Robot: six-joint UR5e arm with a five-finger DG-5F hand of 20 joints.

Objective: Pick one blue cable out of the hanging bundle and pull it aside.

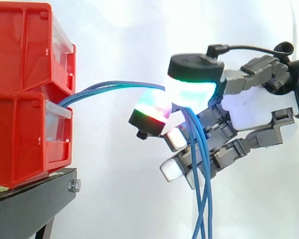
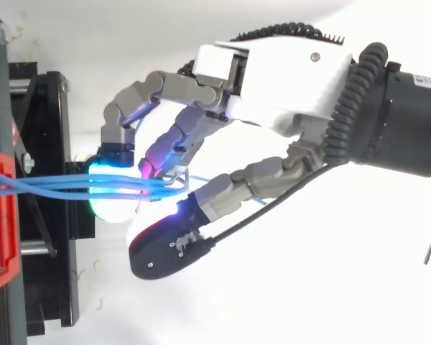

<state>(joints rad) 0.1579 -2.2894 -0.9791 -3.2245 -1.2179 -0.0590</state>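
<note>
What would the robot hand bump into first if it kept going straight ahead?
Most likely the red bins. The hand, curled round the blue cables, points left at them, and the gap between looks free.

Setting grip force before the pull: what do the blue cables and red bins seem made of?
The blue cables: probably a soft plastic or rubber jacket, smooth and faintly glossy; they bend and droop freely. The red bins: rigid moulded plastic, glossy, with crisp edges and a light sheen; their clear front panels look plastic too.
</note>
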